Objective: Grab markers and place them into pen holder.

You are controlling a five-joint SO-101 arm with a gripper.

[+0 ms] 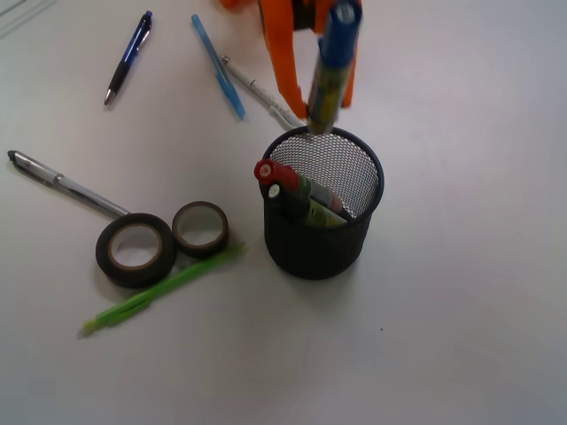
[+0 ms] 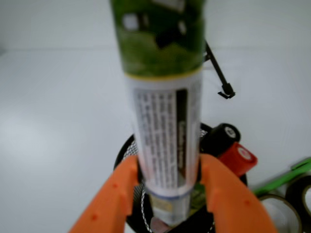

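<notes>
Reaching in from the top edge of the front view, the orange hand [image 1: 323, 88] pinches the blue-capped marker [image 1: 331, 66] and holds it nearly upright, cap end up, with its lower end just at the far rim of the pen holder [image 1: 323, 243]. In the wrist view the two orange fingers [image 2: 114, 194] press against either side of the marker's white-labelled barrel [image 2: 165, 126], with the mesh cup directly beneath it.

Going left to right across the worktop [image 1: 461, 292]: a dark blue pen [image 1: 129, 56] lies at the upper left, and a silver pen [image 1: 66, 186] lies at centre left, its near end touching the larger tape roll [image 1: 135, 250]. A smaller tape roll [image 1: 200, 227] sits just beside that one, touching it. A lime-green pen [image 1: 164, 289] lies slantwise below both rolls. At the upper centre a light blue pen [image 1: 218, 65] and a white pen [image 1: 261, 91] lie side by side, the white one running toward the hand.

The pen holder stands upright at the centre of the frame. Inside it, two markers lean against its left rim: the red-capped marker [image 1: 266, 171] and, just below it, the black-capped marker [image 1: 276, 191], both caps poking above the rim. The wrist view shows those same two caps [image 2: 238, 155] side by side at the right of the cup.
</notes>
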